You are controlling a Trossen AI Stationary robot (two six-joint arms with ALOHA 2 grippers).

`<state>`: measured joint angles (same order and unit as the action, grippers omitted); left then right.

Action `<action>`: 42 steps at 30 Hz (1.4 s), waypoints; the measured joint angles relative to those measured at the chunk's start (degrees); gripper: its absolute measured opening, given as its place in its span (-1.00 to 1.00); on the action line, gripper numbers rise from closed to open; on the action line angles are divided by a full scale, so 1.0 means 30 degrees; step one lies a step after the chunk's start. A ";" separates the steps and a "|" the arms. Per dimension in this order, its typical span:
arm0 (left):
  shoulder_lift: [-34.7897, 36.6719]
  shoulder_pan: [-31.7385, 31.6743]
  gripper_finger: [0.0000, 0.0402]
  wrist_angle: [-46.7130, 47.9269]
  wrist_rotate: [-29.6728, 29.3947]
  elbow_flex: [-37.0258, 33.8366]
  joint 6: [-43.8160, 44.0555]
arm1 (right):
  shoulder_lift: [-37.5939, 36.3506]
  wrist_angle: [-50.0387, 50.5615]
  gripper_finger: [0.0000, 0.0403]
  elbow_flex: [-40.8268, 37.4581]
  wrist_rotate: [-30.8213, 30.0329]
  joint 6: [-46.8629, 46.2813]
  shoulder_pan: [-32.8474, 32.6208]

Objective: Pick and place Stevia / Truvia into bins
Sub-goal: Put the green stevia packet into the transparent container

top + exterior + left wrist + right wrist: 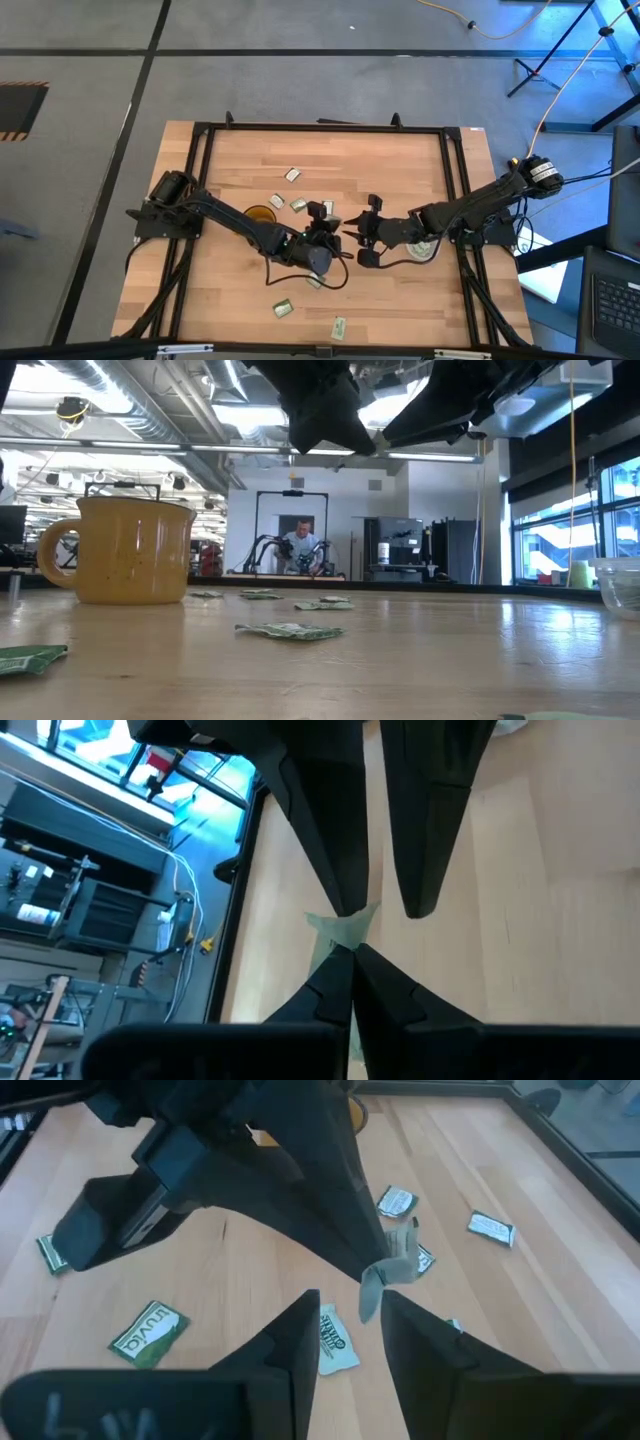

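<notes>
Left gripper (pixel 375 1280): fingers pinched tight on one sachet (pixel 388 1275), held up off the table at mid-board; the packet is crumpled and hangs from the very tips.

Right gripper (pixel 385 910): jaws apart, nothing between them, fingertips just beside the held sachet, facing the left gripper tip to tip.

Mug (pixel 259 214): behind the left gripper, near its forearm.

Clear cup (pixel 420 248): under the right arm, behind its gripper.

Loose sachets (pixel 148 1330): scattered on the table below and around both grippers.

Risks, as judged:
- Grip is on the packet's edge; it may slip out in transfer.
- Grippers stand very close; fingers may collide.
- If the right closes off-centre, the sachet may tear or drop.
</notes>
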<state>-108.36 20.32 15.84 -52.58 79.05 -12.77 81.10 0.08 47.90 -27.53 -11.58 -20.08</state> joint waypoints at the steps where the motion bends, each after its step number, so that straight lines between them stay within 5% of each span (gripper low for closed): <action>1: 0.0000 0.0000 -0.98 -0.0150 0.0005 0.0000 -0.0002 | 0.0000 0.0007 -0.44 0.0000 0.0000 -0.0021 0.0000; 15: 0.0022 0.0006 -0.99 -0.0781 0.0044 0.0000 -0.0009 | -0.0007 -0.0045 -0.48 0.0000 -0.0007 -0.0433 0.0000; 26: 0.0022 0.0112 -0.96 -0.0728 0.0073 0.0000 -0.0163 | -0.0007 -0.0044 -0.97 0.0000 -0.0034 -0.0618 0.0000; 37: 0.0121 0.0401 -0.45 0.1168 0.0094 0.0022 0.0748 | -0.0526 0.3523 -0.99 0.0000 0.0066 -0.3564 -0.0007; 42: 0.0289 -0.0247 -0.37 0.4605 0.3218 0.0022 0.3767 | -0.1969 0.7290 -0.99 0.0001 0.0338 -0.6285 -0.0374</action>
<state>-107.49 19.57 29.66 -42.92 79.11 -1.47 75.19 21.95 47.90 -26.52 -30.43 -21.20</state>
